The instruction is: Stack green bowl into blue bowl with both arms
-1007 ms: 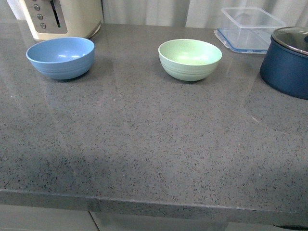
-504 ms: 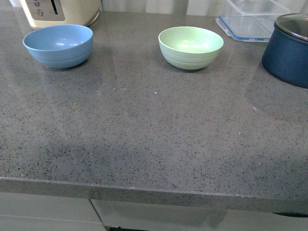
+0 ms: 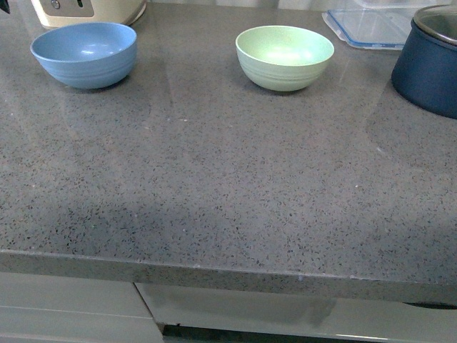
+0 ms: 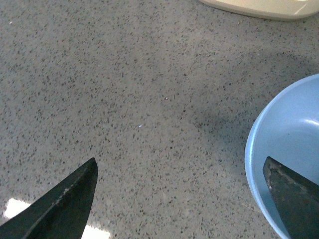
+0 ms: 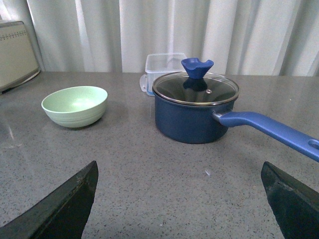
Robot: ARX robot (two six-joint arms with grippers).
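The blue bowl sits upright and empty at the far left of the grey counter. The green bowl stands upright and empty to its right, at the far middle. Only a dark tip of my left gripper shows in the front view, at the top left corner. My left gripper hangs open above the counter, one fingertip over the blue bowl's rim, the other over bare counter. My right gripper is open low over the counter, with the green bowl well ahead and off to one side.
A dark navy pot with a glass lid and long blue handle stands at the far right. A clear plastic container lies behind it. A cream appliance stands behind the blue bowl. The counter's front edge runs across the near side.
The front view has tilted downward: both bowls, the pot and the appliance sit higher in the picture, and more of the counter's front edge and the cabinet shows. The bowls have not moved.
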